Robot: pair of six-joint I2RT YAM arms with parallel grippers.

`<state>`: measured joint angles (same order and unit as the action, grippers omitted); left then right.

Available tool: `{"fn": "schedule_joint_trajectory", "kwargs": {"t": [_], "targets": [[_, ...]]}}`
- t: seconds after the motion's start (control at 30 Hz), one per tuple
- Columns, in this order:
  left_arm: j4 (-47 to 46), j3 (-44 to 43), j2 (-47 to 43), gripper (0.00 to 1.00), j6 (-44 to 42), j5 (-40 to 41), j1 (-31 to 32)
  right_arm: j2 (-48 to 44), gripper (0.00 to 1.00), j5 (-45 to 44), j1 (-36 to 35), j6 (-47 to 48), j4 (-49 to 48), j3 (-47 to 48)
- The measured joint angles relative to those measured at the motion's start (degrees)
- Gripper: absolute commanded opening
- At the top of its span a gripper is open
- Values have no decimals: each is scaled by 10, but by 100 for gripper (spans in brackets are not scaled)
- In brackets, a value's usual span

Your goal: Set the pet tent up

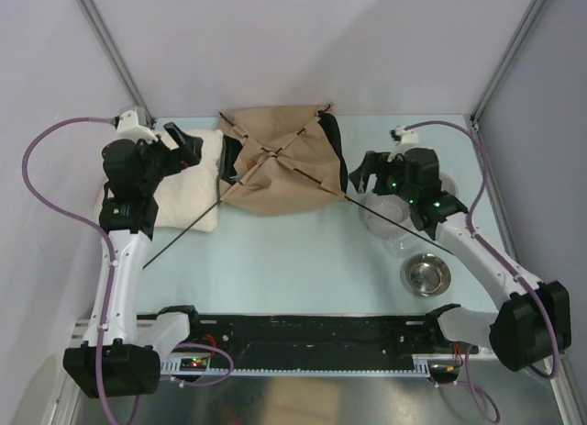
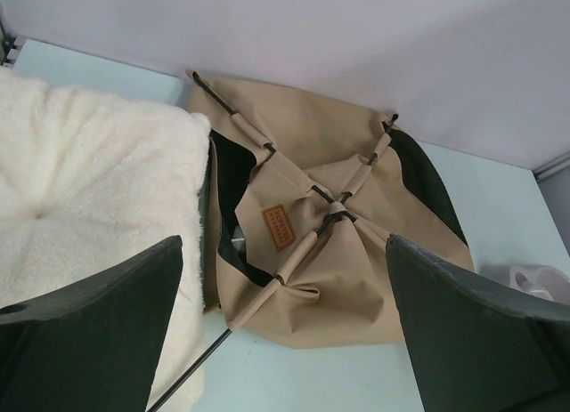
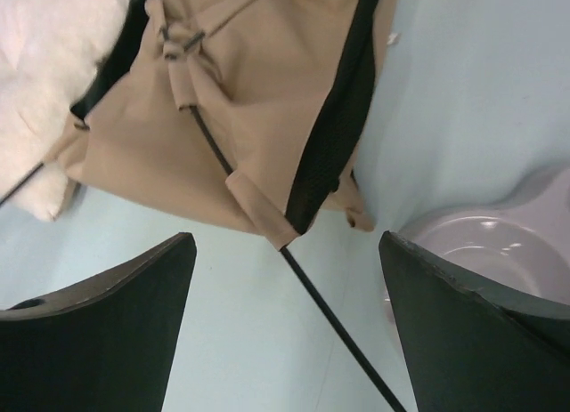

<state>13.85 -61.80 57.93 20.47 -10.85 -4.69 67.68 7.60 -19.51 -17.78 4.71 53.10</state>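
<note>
A steel bowl (image 1: 427,275) sat behind the right claw (image 3: 285,243), close to the clear containers. Behind both claws the table (image 1: 293,269) lay open between the two free pole ends. The left claw (image 2: 283,252) hung with jaws spread wide and empty over the cushion (image 1: 197,191), near its right edge. The right claw was likewise spread and empty, with a clear bowl (image 3: 499,243) just to its right. The tent (image 1: 280,168) lay collapsed between the claws and slightly ahead of them. Its left edge touched the cushion, and its black-trimmed right edge lay just left of the right claw. Its crossed poles (image 1: 275,154) stuck out rearward, one passing under each claw. Its far edge lay close to the back wall.
</note>
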Motion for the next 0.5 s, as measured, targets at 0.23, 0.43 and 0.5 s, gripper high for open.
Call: {"fn": "schedule_joint_trajectory", "kwargs": {"t": [0.23,0.43,0.5], "targets": [[-1,2,2,100,0,-42,0,87,93,-27,-77,59,16,20],[-5,11,13,100,2,-79,1,106,96,-43,-93,114,72,56],[-5,12,19,100,2,-87,3,106,96,-45,-93,129,92,61]]}}
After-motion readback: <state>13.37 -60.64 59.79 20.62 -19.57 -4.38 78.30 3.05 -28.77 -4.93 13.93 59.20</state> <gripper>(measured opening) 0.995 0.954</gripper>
